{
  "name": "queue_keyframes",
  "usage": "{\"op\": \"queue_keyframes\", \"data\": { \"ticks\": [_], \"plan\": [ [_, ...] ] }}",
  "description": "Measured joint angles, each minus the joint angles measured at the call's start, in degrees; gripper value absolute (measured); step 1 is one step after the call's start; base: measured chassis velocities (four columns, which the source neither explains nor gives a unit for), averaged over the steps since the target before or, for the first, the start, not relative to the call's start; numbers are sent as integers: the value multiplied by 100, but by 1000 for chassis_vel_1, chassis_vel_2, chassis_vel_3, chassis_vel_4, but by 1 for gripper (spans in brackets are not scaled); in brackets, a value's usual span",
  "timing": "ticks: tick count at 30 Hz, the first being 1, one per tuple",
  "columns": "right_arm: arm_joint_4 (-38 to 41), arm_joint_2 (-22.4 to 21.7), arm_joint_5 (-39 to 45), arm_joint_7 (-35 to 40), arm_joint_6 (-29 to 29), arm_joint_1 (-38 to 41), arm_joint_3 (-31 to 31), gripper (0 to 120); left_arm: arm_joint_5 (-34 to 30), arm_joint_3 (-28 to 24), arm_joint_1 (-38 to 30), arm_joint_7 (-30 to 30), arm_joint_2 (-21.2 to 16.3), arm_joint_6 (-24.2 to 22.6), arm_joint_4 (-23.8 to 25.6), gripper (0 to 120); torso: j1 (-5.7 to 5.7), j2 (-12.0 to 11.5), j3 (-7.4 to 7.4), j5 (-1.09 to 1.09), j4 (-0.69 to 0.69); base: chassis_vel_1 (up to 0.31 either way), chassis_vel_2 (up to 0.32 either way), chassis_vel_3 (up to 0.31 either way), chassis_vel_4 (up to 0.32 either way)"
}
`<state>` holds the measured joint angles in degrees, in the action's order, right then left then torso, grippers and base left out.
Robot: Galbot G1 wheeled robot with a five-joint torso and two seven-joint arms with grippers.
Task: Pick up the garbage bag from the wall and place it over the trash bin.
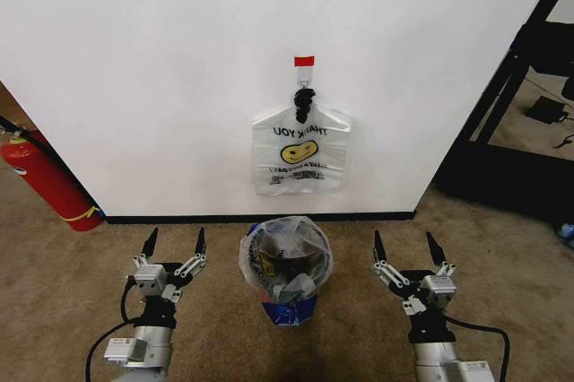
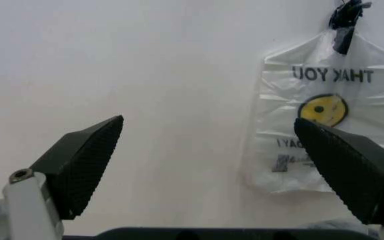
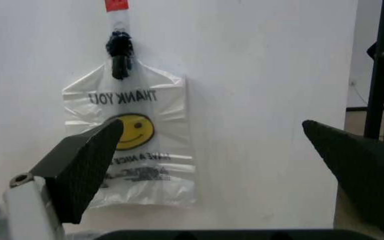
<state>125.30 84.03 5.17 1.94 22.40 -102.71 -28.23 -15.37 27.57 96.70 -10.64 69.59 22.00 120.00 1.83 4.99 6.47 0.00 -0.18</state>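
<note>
Left hand (image 1: 176,242), right hand (image 1: 405,246) spread, flanking trash bin (image 1: 285,265); garbage bag (image 1: 300,151) hangs on far wall (image 1: 161,68); fire extinguisher (image 1: 45,177) far left.

Head view: high vantage, angled forward and down, facing the wall (image 1: 179,59) from some way back; floor and both arms enter at 6 o'clock. Left wrist view: low, level, facing the same wall, nearer; garbage bag (image 2: 325,130) sits toward 3 o'clock. Right wrist view: low, level, also nearer; same bag toward 9 o'clock, red tape strip (image 3: 116,5) near 11 o'clock. All three views share the hanging bag and surrounding wall.
</note>
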Motion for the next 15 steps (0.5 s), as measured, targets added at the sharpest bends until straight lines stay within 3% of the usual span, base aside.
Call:
{"op": "queue_keyframes", "data": {
  "ticks": [15],
  "plan": [
    [-9,2,9,6,-7,12,6,100,-15,-10,-12,-8,-8,-19,5,100,0,0,0,0,0,0,0,0,0]
  ]
}}
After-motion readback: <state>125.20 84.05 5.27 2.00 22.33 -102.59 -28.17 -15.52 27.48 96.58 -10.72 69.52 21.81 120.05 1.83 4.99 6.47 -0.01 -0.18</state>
